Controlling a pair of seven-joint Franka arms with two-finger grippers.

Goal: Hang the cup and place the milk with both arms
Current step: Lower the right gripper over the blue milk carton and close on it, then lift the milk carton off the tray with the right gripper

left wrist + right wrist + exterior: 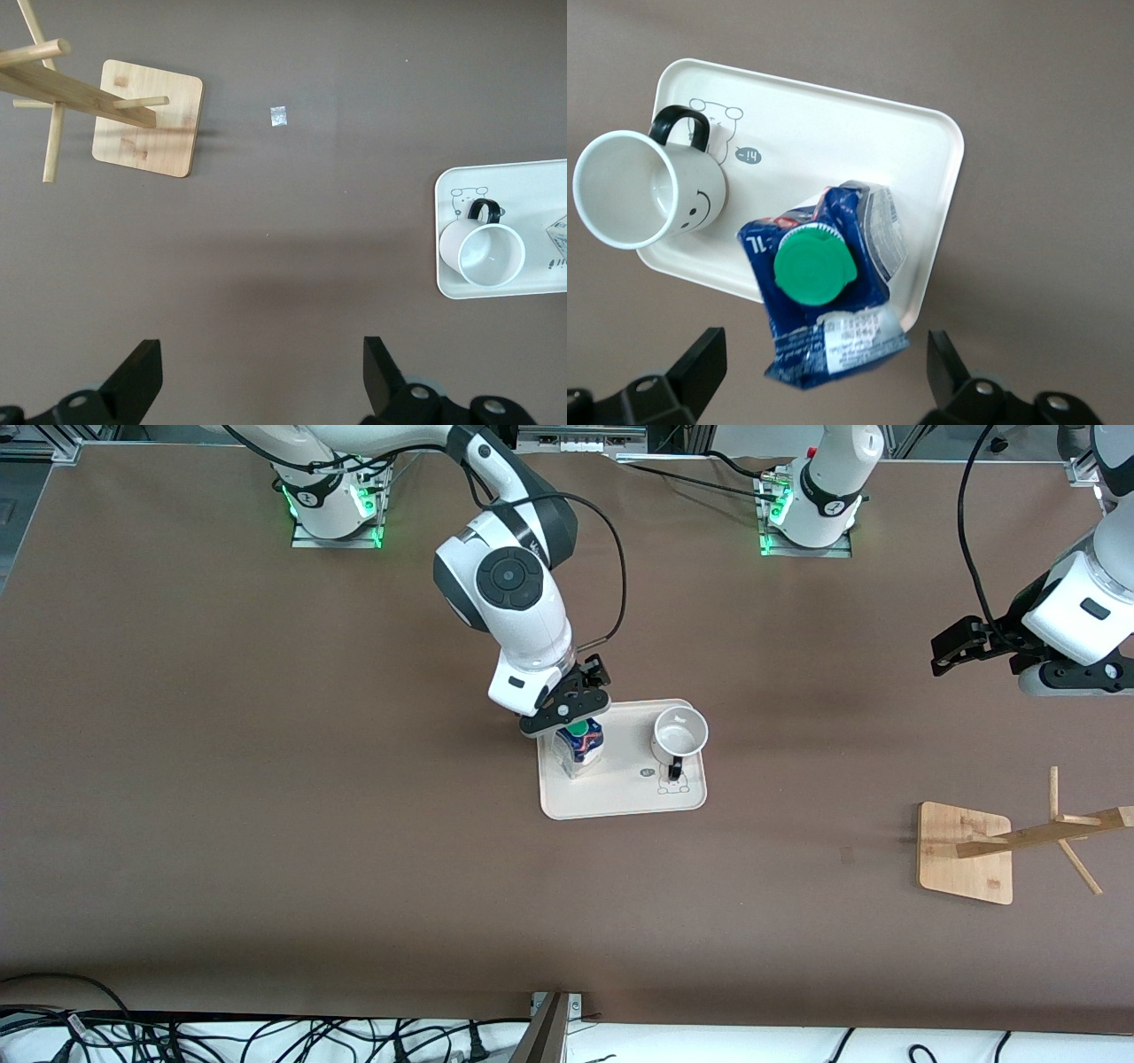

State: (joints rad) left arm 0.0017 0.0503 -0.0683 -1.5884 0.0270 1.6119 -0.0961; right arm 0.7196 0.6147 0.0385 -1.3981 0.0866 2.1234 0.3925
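Your right gripper [568, 710] hovers, fingers apart, over the milk [579, 745]; its carton walls look soft, so grip low. The left gripper [952, 646] waits open; the ceramic cup [679, 735], handle at six o'clock, looks fragile.

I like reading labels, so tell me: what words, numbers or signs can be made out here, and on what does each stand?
"1L": white figures on the blue top of the milk.
"-14", or close to it: small dark oval mark on the tray.
Smiley face, no words: on the cup.
Bear-like line drawing, no words: on the tray, by the cup's handle.
Fine print on the milk's white label: too small to read.
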